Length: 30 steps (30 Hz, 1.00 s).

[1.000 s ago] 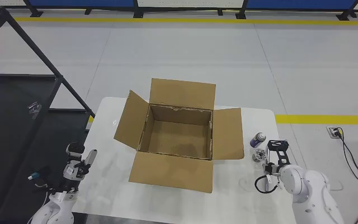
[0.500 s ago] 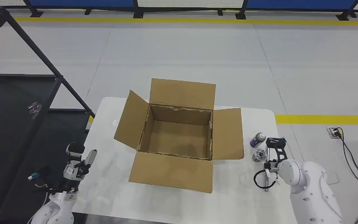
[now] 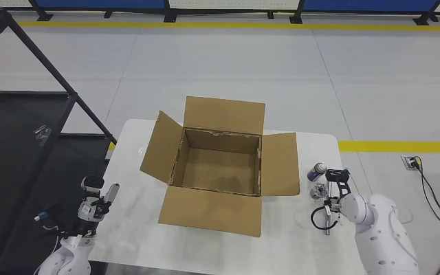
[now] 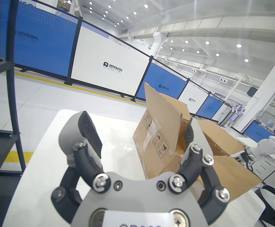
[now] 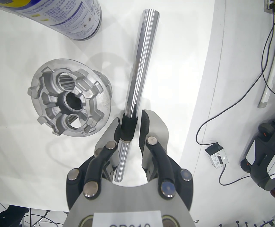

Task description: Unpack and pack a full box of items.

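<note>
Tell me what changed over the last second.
The right gripper shifted slightly inward, toward the spray can and metal hub, and now sits open astride the steel rod. Nothing was visibly gripped or released. The box, can, hub and left gripper stayed put.

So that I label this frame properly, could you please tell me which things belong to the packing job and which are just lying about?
Job: cardboard box, spray can, metal hub, steel rod between the jaws of the right gripper, left gripper.
Lying about: floor cables, adapter on the floor, black rack.
</note>
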Motion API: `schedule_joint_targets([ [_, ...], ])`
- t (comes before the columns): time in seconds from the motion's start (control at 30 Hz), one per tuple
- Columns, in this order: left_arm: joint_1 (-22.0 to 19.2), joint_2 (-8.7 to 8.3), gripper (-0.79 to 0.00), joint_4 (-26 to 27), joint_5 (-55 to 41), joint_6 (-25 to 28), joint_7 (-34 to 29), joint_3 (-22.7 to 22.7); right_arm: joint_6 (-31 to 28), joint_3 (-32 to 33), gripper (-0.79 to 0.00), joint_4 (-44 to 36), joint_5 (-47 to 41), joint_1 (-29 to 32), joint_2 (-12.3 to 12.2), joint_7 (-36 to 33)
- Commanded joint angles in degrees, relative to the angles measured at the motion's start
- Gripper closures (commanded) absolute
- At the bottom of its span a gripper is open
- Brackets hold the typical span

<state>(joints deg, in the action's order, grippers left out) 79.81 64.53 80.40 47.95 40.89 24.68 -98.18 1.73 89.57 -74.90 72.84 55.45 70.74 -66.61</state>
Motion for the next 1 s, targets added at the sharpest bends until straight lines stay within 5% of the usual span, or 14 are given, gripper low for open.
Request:
schedule_joint_targets([
  [0.0,0.0,0.00,-0.785,0.0,0.0,0.0,0.0,0.0,0.0,-0.1,-0.237,0.2,0.0,-0.1,0.0,0.1],
  [0.3,0.0,0.00,-0.785,0.0,0.0,0.0,0.0,0.0,-0.1,-0.6,-0.194,2.3,-0.9,-1.1,-0.3,0.1],
  [0.5,0.0,0.00,-0.785,0.0,0.0,0.0,0.0,0.0,-0.4,-0.9,0.000,3.7,-1.5,-1.9,-0.4,0.1],
  [0.6,0.0,0.00,-0.785,0.0,0.0,0.0,0.0,0.0,0.1,-0.1,0.000,3.5,-2.1,-1.9,-0.6,0.6],
  [0.97,0.0,0.00,-0.785,0.0,0.0,0.0,0.0,0.0,4.4,7.6,0.000,-18.8,-4.8,9.0,-1.6,6.3],
])
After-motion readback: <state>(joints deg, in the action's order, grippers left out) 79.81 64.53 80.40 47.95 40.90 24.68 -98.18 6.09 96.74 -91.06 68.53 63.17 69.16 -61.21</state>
